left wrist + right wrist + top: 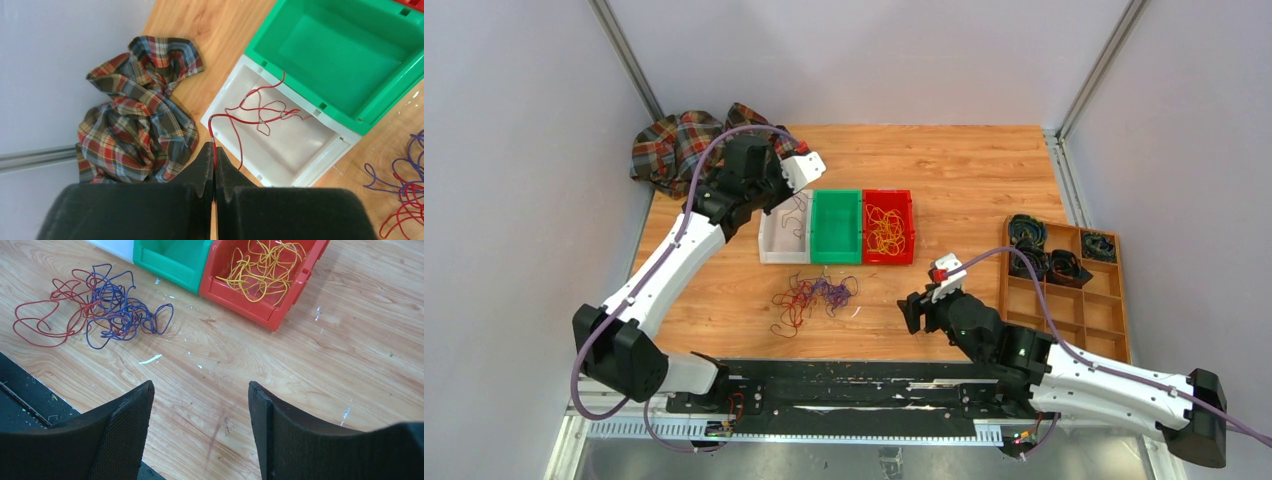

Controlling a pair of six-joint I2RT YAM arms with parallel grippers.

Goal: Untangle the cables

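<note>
My left gripper (pixel 215 150) is shut on one end of a thin red cable (pixel 260 107). The rest of that cable loops down into the white bin (pixel 300 150). From above, the left gripper (pixel 772 205) hangs over the white bin (pixel 769 250). A tangle of red and purple cables (pixel 816 298) lies on the wood in front of the bins, and it also shows in the right wrist view as the cable tangle (pixel 107 310). Yellow cables (pixel 886 230) fill the red bin (pixel 889 258). My right gripper (pixel 911 312) is open over bare wood to the right of the tangle, and the open right gripper (pixel 200 385) holds nothing.
A green bin (pixel 837 194) stands between the white and red ones. A plaid cloth (pixel 679 145) is bunched at the back left corner. A wooden divided tray (pixel 1114 330) with black coils sits at the right edge. A black rail (pixel 854 385) runs along the near edge.
</note>
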